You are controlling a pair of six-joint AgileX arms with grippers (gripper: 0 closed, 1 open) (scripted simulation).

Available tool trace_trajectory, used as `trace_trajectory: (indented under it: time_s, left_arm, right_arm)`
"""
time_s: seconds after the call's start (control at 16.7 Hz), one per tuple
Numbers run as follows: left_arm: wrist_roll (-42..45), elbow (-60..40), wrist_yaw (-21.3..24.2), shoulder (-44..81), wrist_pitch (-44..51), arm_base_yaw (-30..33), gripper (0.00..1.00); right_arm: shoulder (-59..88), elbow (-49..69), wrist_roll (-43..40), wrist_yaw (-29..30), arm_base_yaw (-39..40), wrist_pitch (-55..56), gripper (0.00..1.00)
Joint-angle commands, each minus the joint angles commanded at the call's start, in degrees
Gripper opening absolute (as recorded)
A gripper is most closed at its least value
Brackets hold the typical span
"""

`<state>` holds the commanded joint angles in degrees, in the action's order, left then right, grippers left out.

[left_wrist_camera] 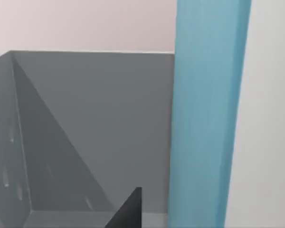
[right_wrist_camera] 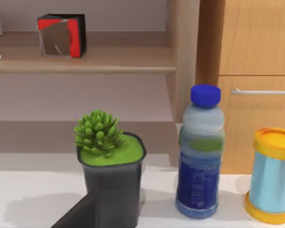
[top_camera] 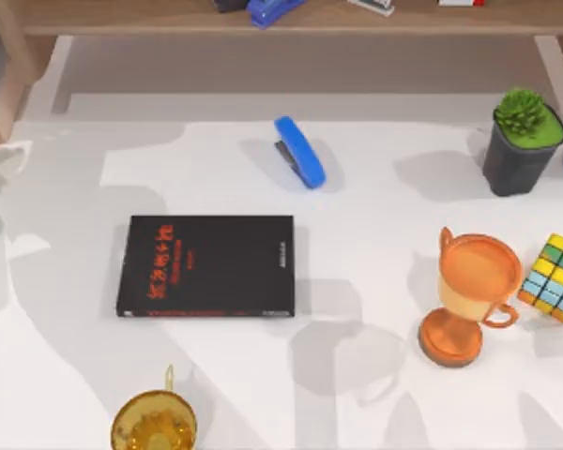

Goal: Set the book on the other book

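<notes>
The other book, flat and black with red lettering, lies left of the table's centre in the top view. The book, with a light blue cover and a white page edge, stands upright close in front of the left wrist camera, right beside a grey open-sided holder. A dark part of my left gripper pokes in just short of the blue cover. My right gripper shows as a dark edge in front of the potted plant at the table's back right.
A blue stapler lies behind the black book. An orange trophy, a colour cube and the potted plant stand on the right. A golden cup sits at the front left. A bottle and a can stand beside the plant.
</notes>
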<state>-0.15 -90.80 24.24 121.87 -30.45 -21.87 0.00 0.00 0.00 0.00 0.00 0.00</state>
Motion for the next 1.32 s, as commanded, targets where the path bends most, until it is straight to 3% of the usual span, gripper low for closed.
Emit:
trace_trajectory:
  time_s: [0.42,1.32]
  left_arm:
    - [0.00,0.00,0.00,0.00,0.00,0.00,0.02]
    - [0.11,1.66,0.45,-2.71,0.95,-0.68,0.00]
  right_arm:
    - [0.00,0.00,0.00,0.00,0.00,0.00,1.00]
    - [0.00,0.00,0.00,0.00,0.00,0.00,1.00]
